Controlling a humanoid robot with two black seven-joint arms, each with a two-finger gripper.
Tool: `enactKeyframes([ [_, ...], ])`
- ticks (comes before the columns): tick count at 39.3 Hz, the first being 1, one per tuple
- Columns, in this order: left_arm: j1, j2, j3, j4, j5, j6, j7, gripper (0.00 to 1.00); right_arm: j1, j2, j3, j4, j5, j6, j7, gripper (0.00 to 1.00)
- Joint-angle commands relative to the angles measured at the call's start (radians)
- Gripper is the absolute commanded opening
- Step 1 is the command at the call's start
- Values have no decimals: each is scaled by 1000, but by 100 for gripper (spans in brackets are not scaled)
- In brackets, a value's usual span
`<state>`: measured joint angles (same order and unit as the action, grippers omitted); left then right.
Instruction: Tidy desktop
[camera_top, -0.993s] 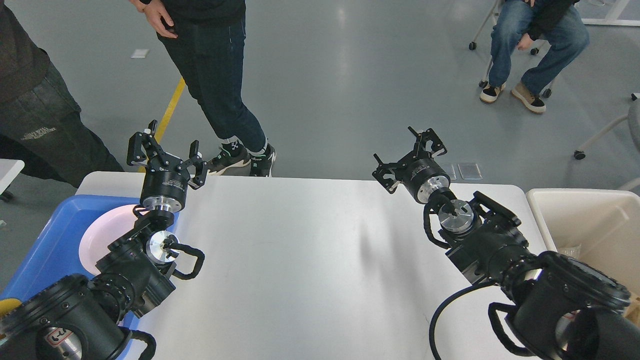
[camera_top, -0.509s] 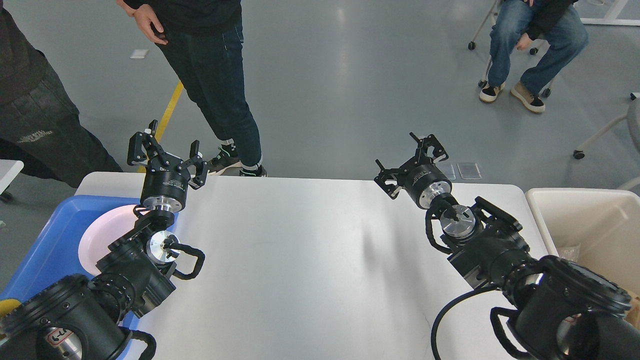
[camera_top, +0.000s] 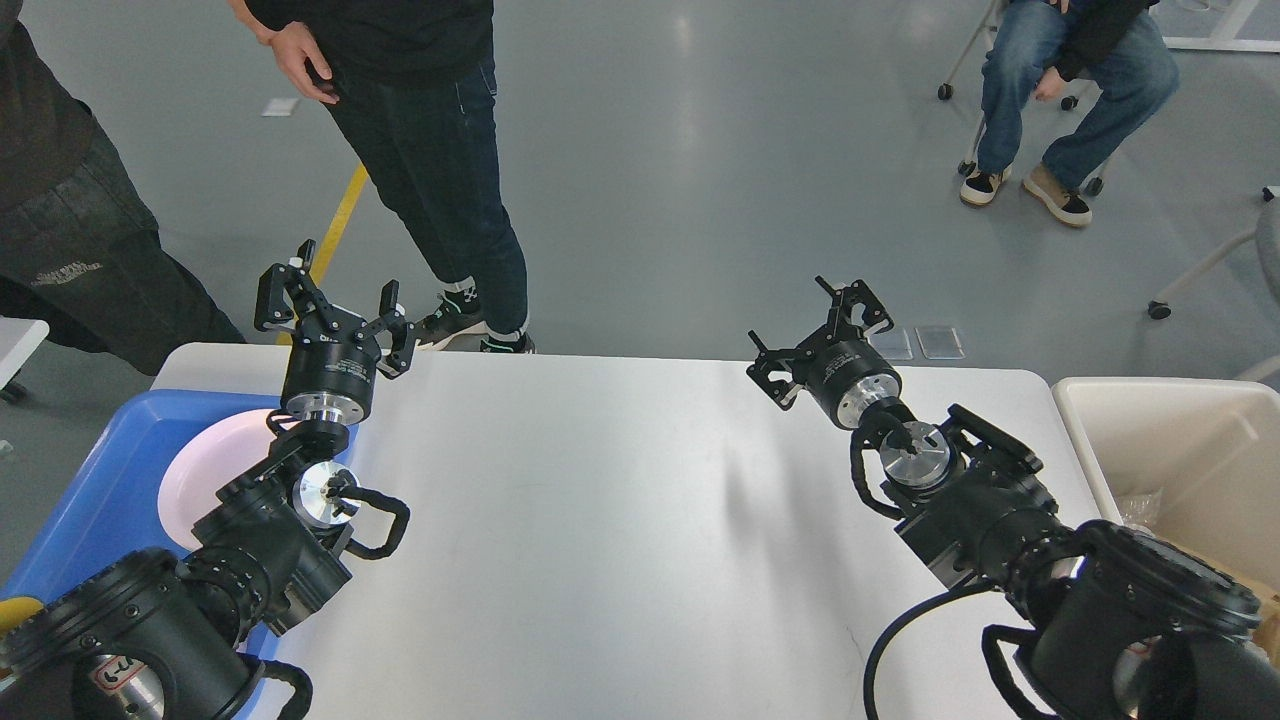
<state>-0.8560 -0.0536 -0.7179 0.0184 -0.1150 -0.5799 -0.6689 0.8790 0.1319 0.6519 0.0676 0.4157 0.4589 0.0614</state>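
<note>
A: Where does the desktop (camera_top: 620, 520) stand?

B: It fills the middle of the head view, and no loose item shows on its white top. The blue tray (camera_top: 95, 500) hangs off its left edge with a pink plate (camera_top: 205, 465) inside, and the cream bin (camera_top: 1180, 450) sits just beside its right edge (something crumpled shows low in it, too small to name).

A: And the arms?

B: Both are raised over the desktop's far corners. The left gripper (camera_top: 330, 300) sits above the far left corner, near the tray, its jaws spread wide and holding nothing. The right gripper (camera_top: 822, 332) is over the far edge, toward the bin side, jaws likewise spread and empty.

A: What has changed in the last second?

B: Little. The left arm has not budged. The right gripper has drifted slightly lower in the view and turned a touch at the wrist. The man standing past the desktop's far edge has shuffled his feet and moved his hand.

A: So what does that mean for tidying?

B: My guess is the clearing is done or nearly so: plate in the tray, scraps in the bin, both grippers free. The right arm's small motion reads as settling to rest, not reaching for anything.
</note>
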Motion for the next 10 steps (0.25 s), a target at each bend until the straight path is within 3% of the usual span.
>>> enactKeyframes([
  [1,0,0,0,0,0,0,0,97,0,0,0,0,0,0,0,100],
  [10,0,0,0,0,0,0,0,97,0,0,0,0,0,0,0,100],
])
